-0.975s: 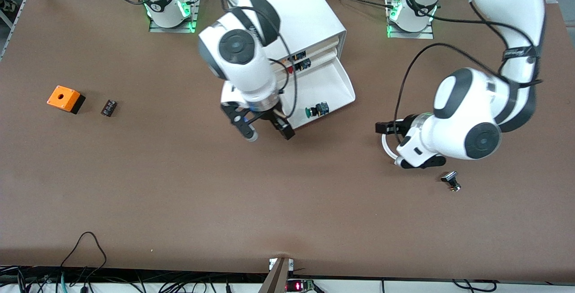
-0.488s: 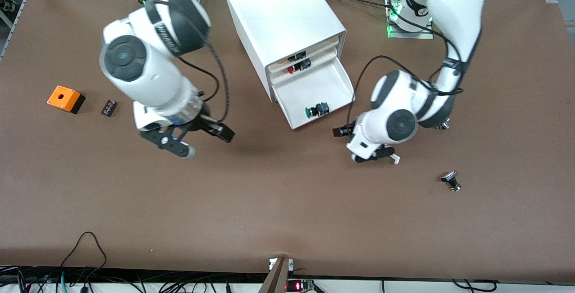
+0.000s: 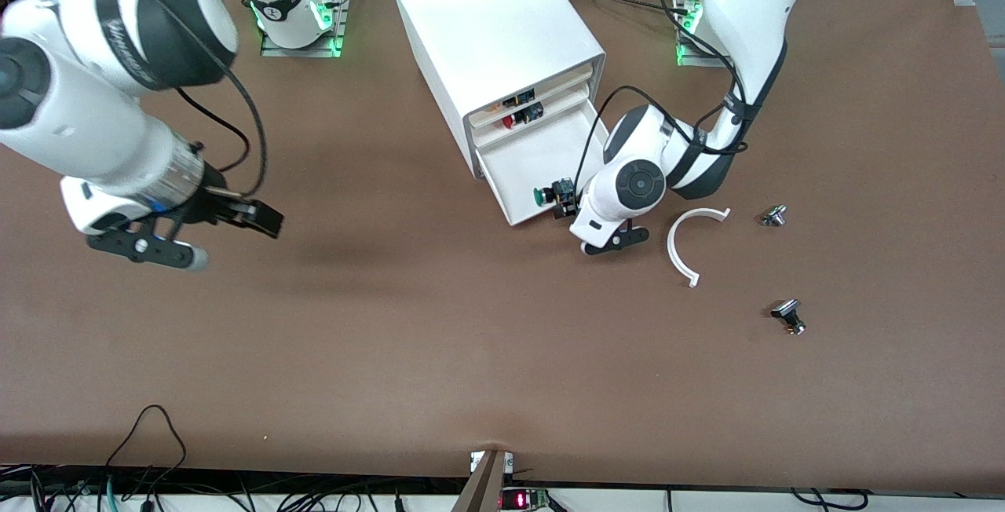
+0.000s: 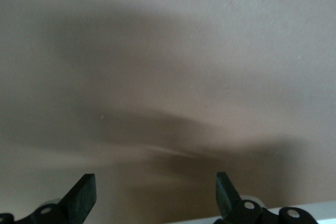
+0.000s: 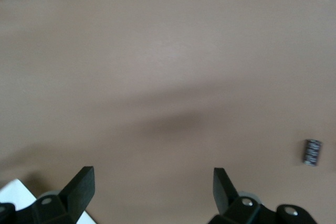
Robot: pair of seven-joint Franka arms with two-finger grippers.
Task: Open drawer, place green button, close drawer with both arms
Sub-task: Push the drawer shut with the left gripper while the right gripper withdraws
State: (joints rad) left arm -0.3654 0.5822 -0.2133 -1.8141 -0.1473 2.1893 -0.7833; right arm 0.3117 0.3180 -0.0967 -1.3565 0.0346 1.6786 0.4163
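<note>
At the front edge of the pulled-out drawer point(image 3: 550, 152) my left gripper point(image 3: 585, 229) sat low over the table, fingers spread with nothing between them; my right gripper point(image 3: 200, 233), also spread and empty, hung over bare table point(image 3: 440, 355) toward the right arm's end, still swinging away from the drawer. The green button point(image 3: 552, 194) lay inside the drawer, close to its cream front lip, so I judged the placing done and the closing to be the step in hand. To do it well I reckoned I should set the fingers flat against the middle of the front edge and push straight along the slide into the cabinet point(image 3: 495, 33), not at a corner, lest the tray twist and jam. A slow push would keep the button from rolling. The white curved strip point(image 3: 685, 243) lay on the table just beside my wrist; I meant to avoid sweeping it
</note>
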